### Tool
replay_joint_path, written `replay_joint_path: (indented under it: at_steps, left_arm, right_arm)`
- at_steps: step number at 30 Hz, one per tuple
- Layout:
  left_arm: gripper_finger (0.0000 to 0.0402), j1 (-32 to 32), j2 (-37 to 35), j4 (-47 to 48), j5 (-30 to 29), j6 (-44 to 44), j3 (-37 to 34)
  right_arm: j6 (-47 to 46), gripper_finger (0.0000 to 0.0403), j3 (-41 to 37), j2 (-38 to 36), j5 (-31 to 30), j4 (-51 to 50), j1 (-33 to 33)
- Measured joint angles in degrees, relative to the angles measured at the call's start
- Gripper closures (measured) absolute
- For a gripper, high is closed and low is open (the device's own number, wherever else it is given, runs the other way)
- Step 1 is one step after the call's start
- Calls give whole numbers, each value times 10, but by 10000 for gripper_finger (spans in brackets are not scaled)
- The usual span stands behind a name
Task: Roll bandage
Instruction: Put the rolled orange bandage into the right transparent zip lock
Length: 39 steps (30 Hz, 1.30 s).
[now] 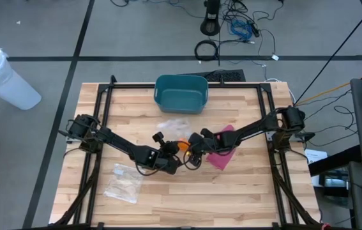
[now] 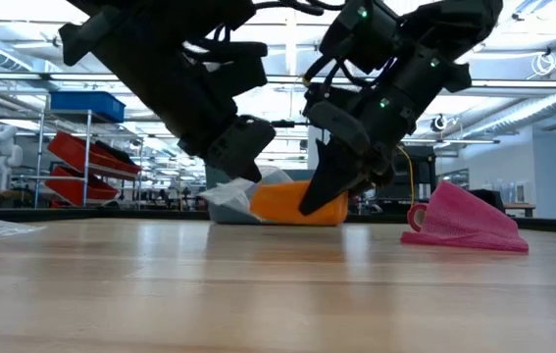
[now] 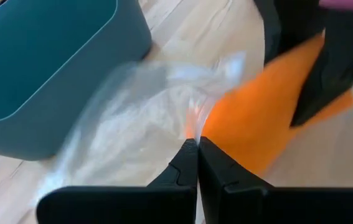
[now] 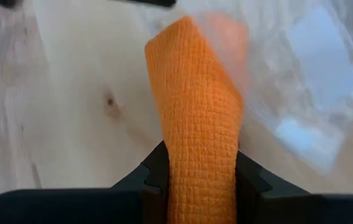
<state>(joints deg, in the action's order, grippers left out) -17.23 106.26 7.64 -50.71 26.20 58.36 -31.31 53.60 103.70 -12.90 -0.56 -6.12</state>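
An orange bandage [image 4: 198, 112] lies at the table's middle, its far end inside a clear plastic wrapper [image 3: 139, 106]. My right gripper [image 4: 201, 171] is shut on the bandage's near end; it comes in from the right [image 1: 193, 147]. My left gripper [image 3: 198, 149] comes in from the left [image 1: 171, 158] and is shut on the wrapper. In the low view the bandage [image 2: 292, 204] shows between the two grippers, low over the wood. A pink bandage [image 1: 222, 153] lies loose and crumpled on the table to the right. My left gripper pinches a thin bunch of the clear wrapper [image 3: 195, 121] at its fingertips, right beside the orange bandage. The fingers slant down from the table's left. The wrapper spreads away beyond them toward the bin. My right gripper pinches the orange bandage by its two sides [image 4: 170, 155] between the two fingers. The fingers slant down from the table's right and lie along it. Its far end [image 4: 226, 37] sits in the wrapper. The low view cannot tell whether it rests on the table.
A teal bin [image 1: 181, 92] stands at the table's far edge, middle. Another clear plastic bag [image 1: 124, 182] lies near the table's left front. Bare wood shows along the near edge.
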Motion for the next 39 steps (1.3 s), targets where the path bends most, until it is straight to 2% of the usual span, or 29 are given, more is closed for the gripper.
replay_joint_path:
  at_steps: [7, 18, 27, 33, 39]
  left_arm:
    - [401, 3, -1, 6, 23, 3, 11]
    - [401, 3, -1, 7, 39, 5, 11]
    - [401, 5, -1, 23, 70, 24, 11]
    - [401, 15, -1, 8, 81, 20, 11]
    - [401, 14, -1, -43, 104, -12, 11]
  right_arm:
    - [10, 316, 0, -8, -49, -2, 0]
    - [17, 316, 0, -17, -53, -26, 14]
    - [11, 316, 0, -31, -96, -17, 15]
    - [20, 316, 0, -27, -41, 67, 16]
    - [21, 316, 0, -26, -37, 49, 21]
